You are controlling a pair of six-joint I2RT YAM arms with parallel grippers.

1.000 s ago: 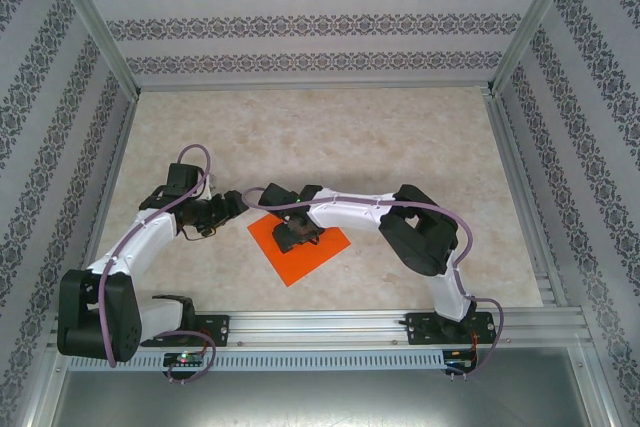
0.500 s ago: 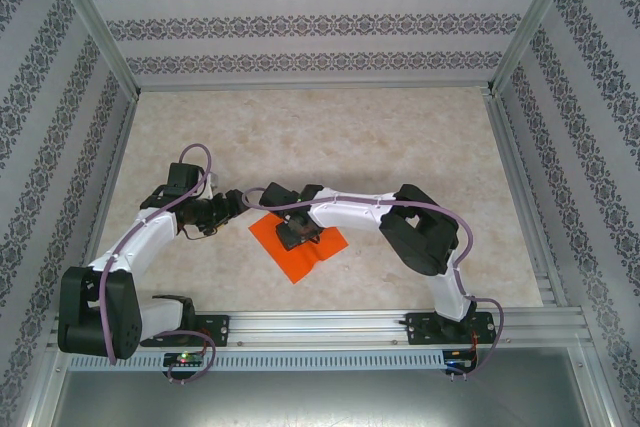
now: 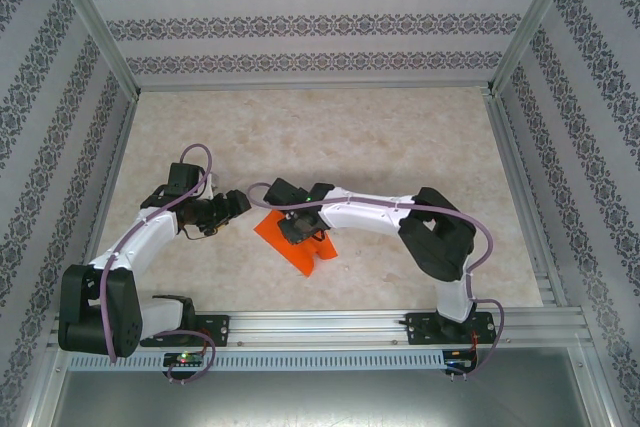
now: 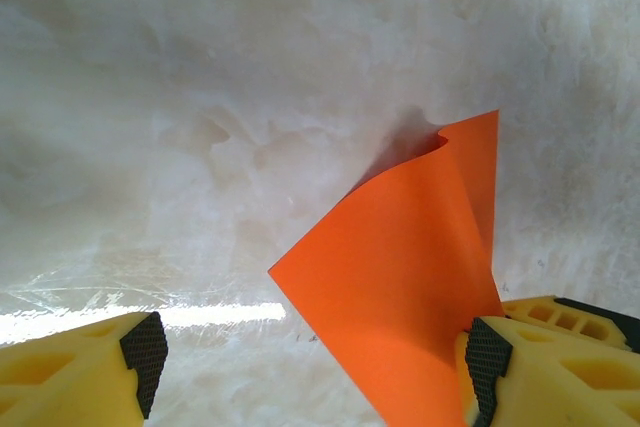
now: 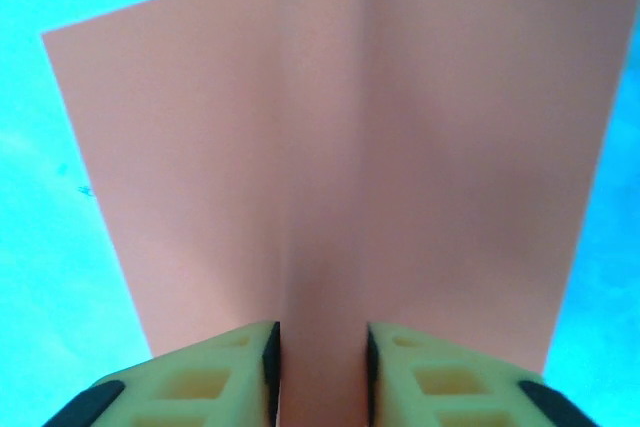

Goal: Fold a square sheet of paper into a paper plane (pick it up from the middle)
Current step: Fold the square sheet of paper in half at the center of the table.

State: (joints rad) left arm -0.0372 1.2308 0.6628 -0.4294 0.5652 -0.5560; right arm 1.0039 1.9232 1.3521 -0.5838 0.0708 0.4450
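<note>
Orange paper (image 3: 308, 255), right end effector (image 5: 320, 345) pinching, left end effector (image 3: 241, 203) beside

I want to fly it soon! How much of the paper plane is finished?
Hardly any yet. Done: the right gripper pinches the square sheet of paper at its middle, so it humps into a ridge. In hand: lifting the sheet off the table; one corner stands raised in the left wrist view. The left gripper hangs open beside it. Left: every fold; no plane shape shows.
</note>
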